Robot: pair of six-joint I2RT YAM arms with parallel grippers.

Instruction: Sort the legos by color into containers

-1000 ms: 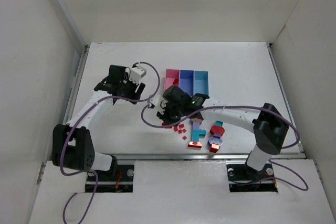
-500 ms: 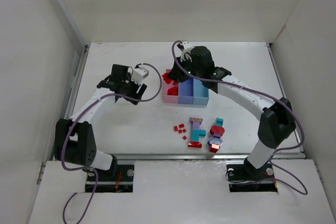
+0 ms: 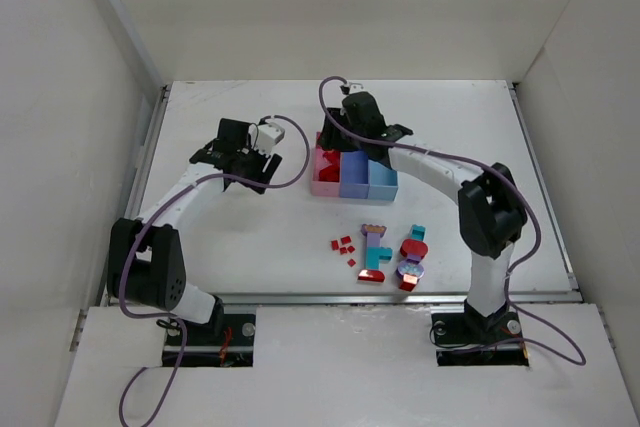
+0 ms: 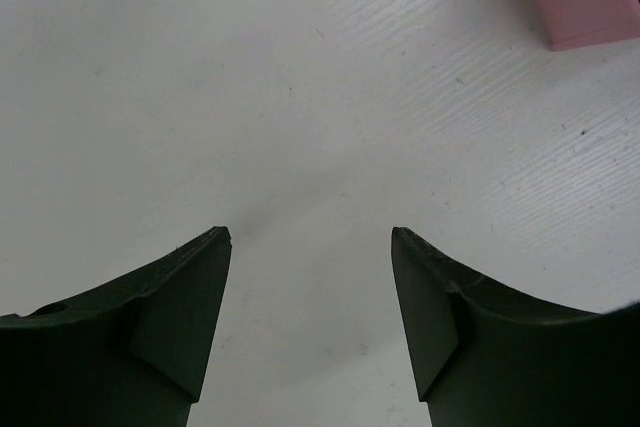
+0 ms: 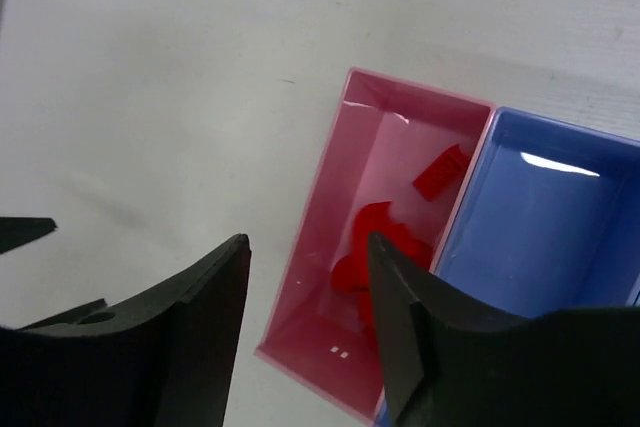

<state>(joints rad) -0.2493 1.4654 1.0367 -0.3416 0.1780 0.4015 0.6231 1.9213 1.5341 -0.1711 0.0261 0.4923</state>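
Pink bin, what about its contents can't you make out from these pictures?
- Right wrist view: the red bricks in the pink bin lie partly behind the right gripper, so their count is unclear.
- Top external view: the right gripper covers the bin's far end, and the bricks are too small to separate.
- Left wrist view: only one corner of the bin shows, cut off by the frame edge.

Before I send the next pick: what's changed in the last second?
The right gripper travelled from the loose legos to above the pink bin. Its jaws, shut then, are now open and empty, with red legos lying in the bin below. The left gripper barely shifted and is open and empty over bare table. The loose legos look unmoved.
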